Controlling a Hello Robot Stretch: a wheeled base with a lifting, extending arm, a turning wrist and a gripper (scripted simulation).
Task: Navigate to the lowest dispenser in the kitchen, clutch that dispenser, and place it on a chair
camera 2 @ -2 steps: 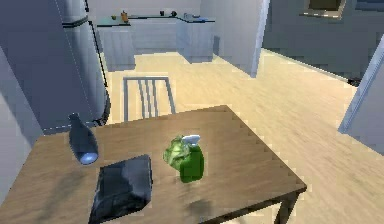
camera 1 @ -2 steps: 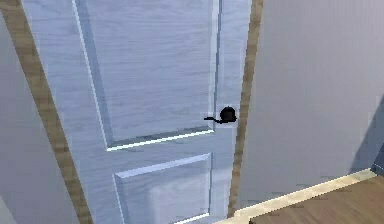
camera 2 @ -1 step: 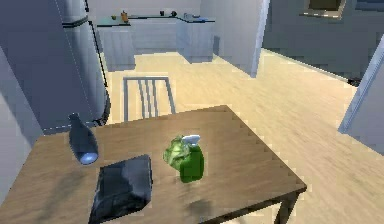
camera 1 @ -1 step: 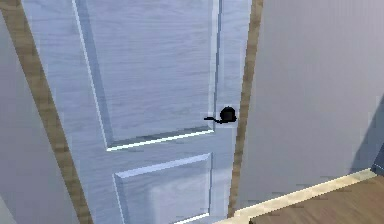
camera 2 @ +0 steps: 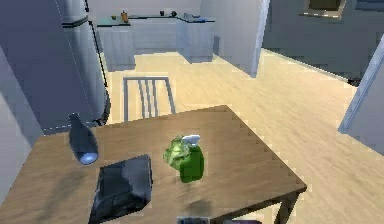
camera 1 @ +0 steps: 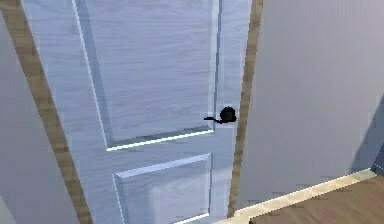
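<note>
Wood tabletop [camera 2: 250,150] spreads across the near part of the arm side view. Close to its middle stands the green dispenser [camera 2: 186,160] with a pale top, leaning a little. To its left are a dark folded cloth [camera 2: 122,188] and, farther off, a dark bottle [camera 2: 82,140] standing upright. Beyond the table's far edge we see the slatted back of a chair [camera 2: 150,97], then a fridge [camera 2: 82,55] and the far kitchen counters [camera 2: 150,35]. In the forward view a pale panelled door [camera 1: 150,90] with a black handle [camera 1: 226,116] stands close ahead.

We judge three risks. Driving ahead would bump the door, since it is so near. A reach that comes in off-line could tip the dispenser or push the cloth into it. The chair's seat is hidden behind the table, so a placement there may catch the table edge.

We cannot tell how the gripper's fingers stand. The small things [camera 2: 124,15] on the counters are too small to name, so we cannot say whether a lower dispenser sits there.
</note>
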